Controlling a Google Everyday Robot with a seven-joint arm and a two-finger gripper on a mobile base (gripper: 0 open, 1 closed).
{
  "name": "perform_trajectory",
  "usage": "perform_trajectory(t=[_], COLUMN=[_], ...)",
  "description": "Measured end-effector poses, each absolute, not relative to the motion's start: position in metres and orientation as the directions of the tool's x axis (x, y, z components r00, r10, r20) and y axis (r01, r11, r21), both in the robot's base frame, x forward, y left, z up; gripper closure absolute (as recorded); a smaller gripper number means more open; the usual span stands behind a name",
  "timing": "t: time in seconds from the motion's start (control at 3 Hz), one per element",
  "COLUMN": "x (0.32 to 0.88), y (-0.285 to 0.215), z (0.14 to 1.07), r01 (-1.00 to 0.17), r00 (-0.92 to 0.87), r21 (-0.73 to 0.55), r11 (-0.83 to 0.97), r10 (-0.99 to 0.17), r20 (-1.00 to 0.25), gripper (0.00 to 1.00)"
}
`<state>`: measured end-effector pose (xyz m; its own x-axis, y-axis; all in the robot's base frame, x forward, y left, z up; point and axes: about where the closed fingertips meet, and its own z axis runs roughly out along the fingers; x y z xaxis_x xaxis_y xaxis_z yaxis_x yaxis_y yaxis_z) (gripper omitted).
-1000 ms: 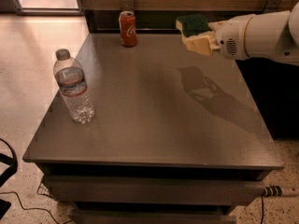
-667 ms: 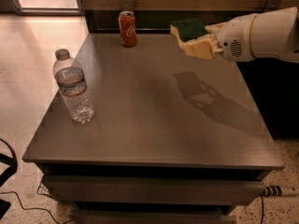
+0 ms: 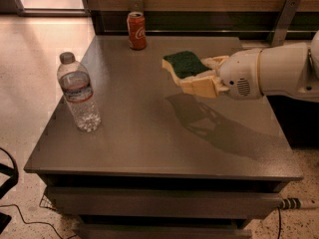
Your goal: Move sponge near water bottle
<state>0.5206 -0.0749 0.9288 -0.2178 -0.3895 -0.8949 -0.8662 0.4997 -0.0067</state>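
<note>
A: Where is the gripper?
B: The gripper [image 3: 193,74] hangs over the right-hand part of the bench [image 3: 149,153]. It sits at the end of a thick white arm [image 3: 284,71] that comes in from the right edge of the view.
A: Open or closed?
B: Its pale fingers [image 3: 199,86] are clamped on the sponge [image 3: 184,62] — one shows under its near edge, the other by its right end. The sponge is held clear of the bench, dark green face up and tilted a little. Its yellow foam shows along the left edge.
A: What lies under it?
B: The dark shadow [image 3: 214,126] of arm and sponge, thrown on the grey top toward the front right.
A: And the water bottle?
B: The water bottle [image 3: 78,94] stands upright near the left edge of the bench, cap on. It is well apart from the sponge — part of the bench top lies between them.
A: What else is on the bench?
B: A red soda can [image 3: 136,30] stands upright at the back edge, left of the sponge and farther back. It touches neither the sponge nor the bottle.
</note>
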Motion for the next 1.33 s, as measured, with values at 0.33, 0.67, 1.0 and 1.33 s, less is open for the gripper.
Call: perform_trajectory(t=[0.33, 0.67, 1.0, 1.33], x=[0.494, 0.478, 0.473, 0.472], y=[-0.038, 0.001, 0.039, 0.037], z=[0.901, 0.877, 0.858, 0.86], r01=[-0.891, -0.909, -0.926, -0.925], r00=[-0.217, -0.215, -0.226, -0.22], r21=[0.023, 0.039, 0.058, 0.052], r11=[0.454, 0.415, 0.373, 0.375], r10=[-0.38, -0.388, -0.423, -0.422], r20=[-0.899, -0.896, -0.877, -0.88], gripper=[1.0, 1.0, 0.79, 0.57])
